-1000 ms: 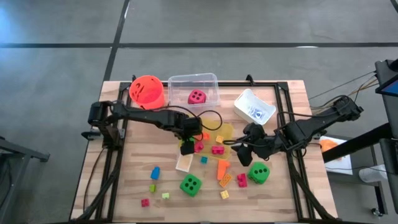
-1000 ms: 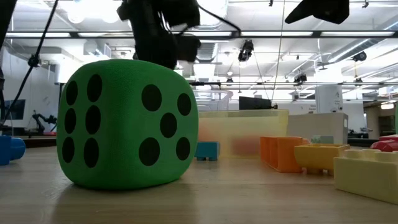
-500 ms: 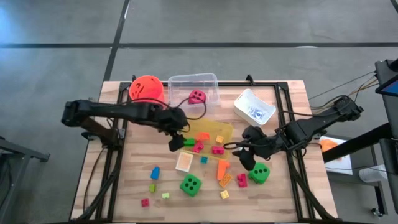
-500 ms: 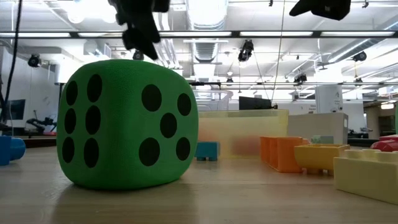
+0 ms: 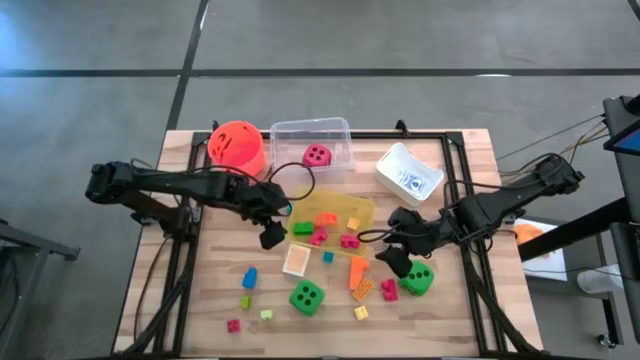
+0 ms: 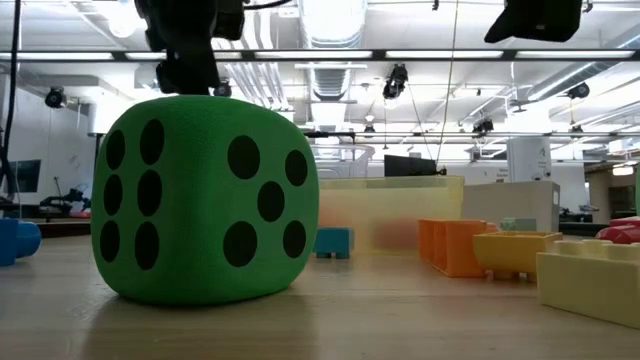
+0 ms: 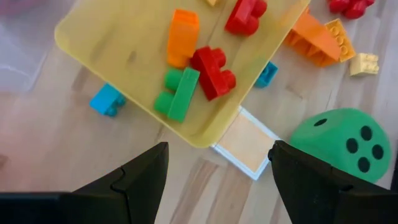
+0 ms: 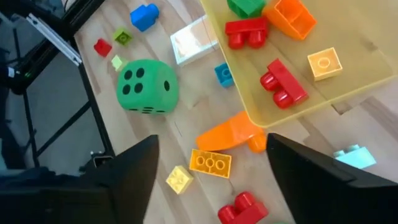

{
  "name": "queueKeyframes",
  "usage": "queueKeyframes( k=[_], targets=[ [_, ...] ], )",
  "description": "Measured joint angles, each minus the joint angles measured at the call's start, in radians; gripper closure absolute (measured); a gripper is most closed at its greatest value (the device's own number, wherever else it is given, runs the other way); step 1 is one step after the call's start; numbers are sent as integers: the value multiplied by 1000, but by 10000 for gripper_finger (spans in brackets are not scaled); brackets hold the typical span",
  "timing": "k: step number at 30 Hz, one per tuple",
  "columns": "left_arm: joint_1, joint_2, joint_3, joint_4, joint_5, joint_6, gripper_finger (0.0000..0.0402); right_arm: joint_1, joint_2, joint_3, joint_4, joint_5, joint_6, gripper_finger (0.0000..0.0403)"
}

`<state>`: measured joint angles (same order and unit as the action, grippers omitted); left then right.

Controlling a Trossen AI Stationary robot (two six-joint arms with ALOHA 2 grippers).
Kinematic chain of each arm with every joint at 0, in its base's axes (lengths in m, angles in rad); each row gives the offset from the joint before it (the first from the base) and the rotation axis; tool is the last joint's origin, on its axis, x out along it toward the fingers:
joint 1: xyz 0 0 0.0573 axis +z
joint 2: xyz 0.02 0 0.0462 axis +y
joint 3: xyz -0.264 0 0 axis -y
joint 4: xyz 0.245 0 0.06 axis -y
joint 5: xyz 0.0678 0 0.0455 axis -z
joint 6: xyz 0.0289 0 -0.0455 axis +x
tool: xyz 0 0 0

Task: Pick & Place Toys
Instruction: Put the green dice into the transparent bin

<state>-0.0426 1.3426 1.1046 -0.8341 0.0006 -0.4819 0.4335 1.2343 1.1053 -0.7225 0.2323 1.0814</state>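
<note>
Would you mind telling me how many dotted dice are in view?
3: one pink die in the clear tray, one green die near the front edge, another green die beside the right gripper.

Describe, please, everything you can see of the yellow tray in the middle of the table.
The yellow tray is a shallow, see-through yellow plastic dish with rounded corners, lying flat on the wooden table near its middle. Inside lie loose blocks: an orange block, a green block, red ones and a small yellow one. One corner overlaps a flat white-rimmed tray. Neither hand touches it.
</note>
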Motion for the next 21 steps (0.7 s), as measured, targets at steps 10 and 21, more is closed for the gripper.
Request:
queueKeyframes(
  k=[10,21],
  targets=[
    [-22,-1,-11,13,0,-18,125,0,0,-9,2,25,-27,32],
    [-30,-1,-11,24,0,-25,125,-2,0,-33,-6,-22,40,31]
  ],
)
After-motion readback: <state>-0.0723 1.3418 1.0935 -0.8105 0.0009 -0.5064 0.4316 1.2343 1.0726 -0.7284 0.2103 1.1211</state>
